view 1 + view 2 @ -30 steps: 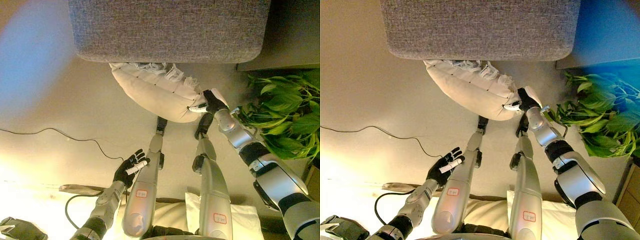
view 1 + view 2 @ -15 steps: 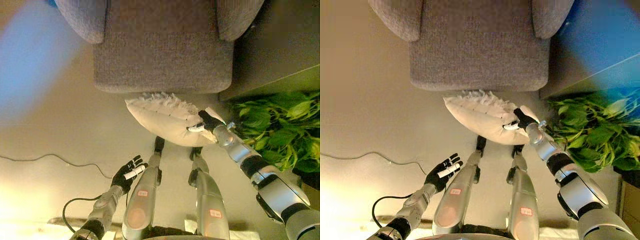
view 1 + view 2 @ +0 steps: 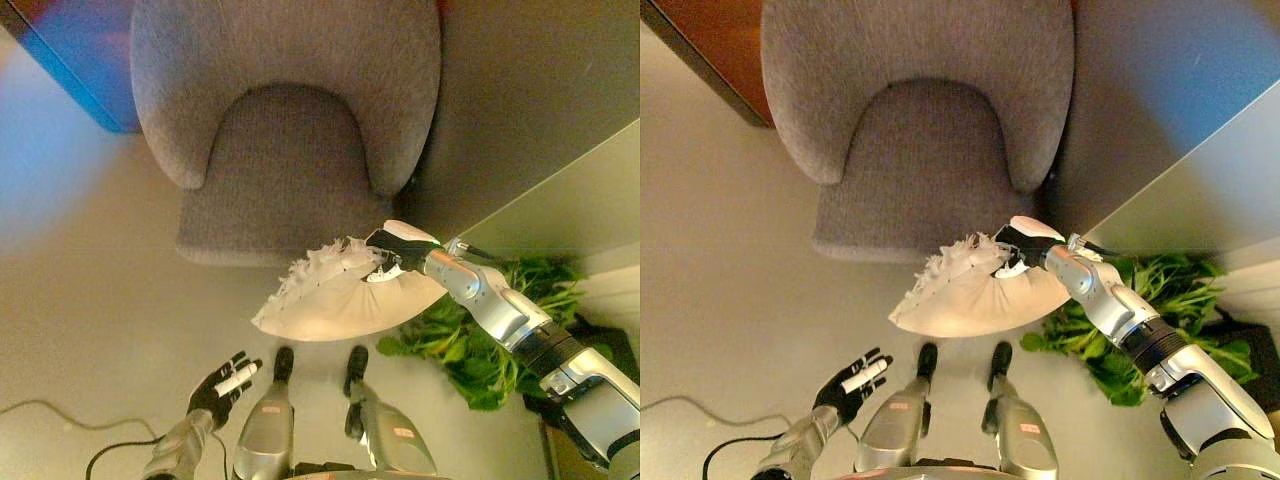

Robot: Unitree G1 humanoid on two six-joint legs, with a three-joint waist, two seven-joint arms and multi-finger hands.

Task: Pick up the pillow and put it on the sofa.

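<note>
One pillow [image 3: 340,300], cream-coloured with a frilly fringe along its upper edge, hangs in the air just in front of the sofa [image 3: 285,130], held clear of the floor [image 3: 90,290]. The right hand [image 3: 392,250] has its fingers curled into the pillow's right-hand corner, gripping the fabric there, so the cushion sags away from the grip and tapers to a point on the side away from the hand. The fringed edge of the pillow overlaps the front lip of the sofa's seat as I see it, though I cannot tell whether the two are touching. The rest of the pillow is below the seat's front edge, not yet on the cushion.

The sofa is a grey upholstered piece with a rounded back that wraps around a seat pad; nothing lies on that seat. The right arm reaches in from the sofa's right side, angled toward its front corner.

The left hand [image 3: 850,385] is well away from the sofa, low and off to its left front, with its fingers spread and relaxed, holding nothing.

A leafy green plant [image 3: 1140,330] sits on the floor to the right of the sofa's front corner, partly behind the right arm and just beside the pillow's lower right end.
</note>
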